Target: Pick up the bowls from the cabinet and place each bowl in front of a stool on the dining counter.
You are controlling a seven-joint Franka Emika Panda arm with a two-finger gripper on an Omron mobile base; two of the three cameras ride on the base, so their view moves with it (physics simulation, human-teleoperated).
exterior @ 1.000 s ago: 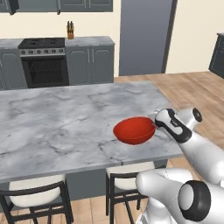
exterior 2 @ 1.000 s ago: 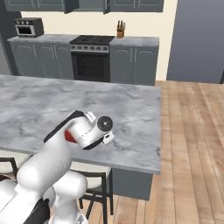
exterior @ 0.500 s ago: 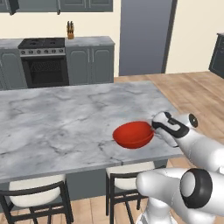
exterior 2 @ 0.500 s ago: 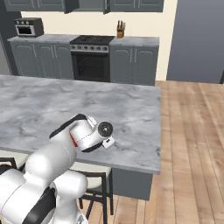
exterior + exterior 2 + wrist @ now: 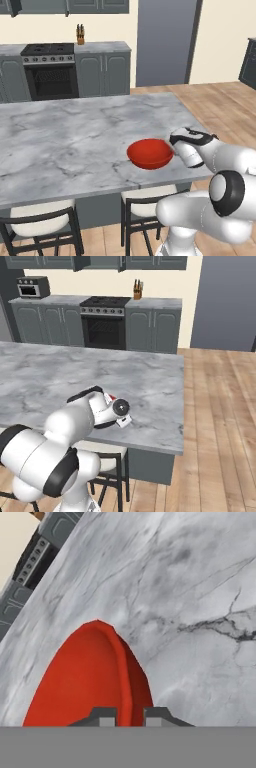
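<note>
Bowl (image 5: 150,153), glossy red, sits on our marble counter (image 5: 65,135) near its front edge, above a stool (image 5: 145,207). Our gripper (image 5: 130,716) pinches the bowl's rim, fingers nearly closed on either side.

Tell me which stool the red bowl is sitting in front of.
The right stool, tucked under the dining counter directly below the red bowl; the left stool sits well aside.

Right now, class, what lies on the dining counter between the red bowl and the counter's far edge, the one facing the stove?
Nothing: in the left base view the dining counter is bare veined marble from the red bowl back to that edge.
</note>
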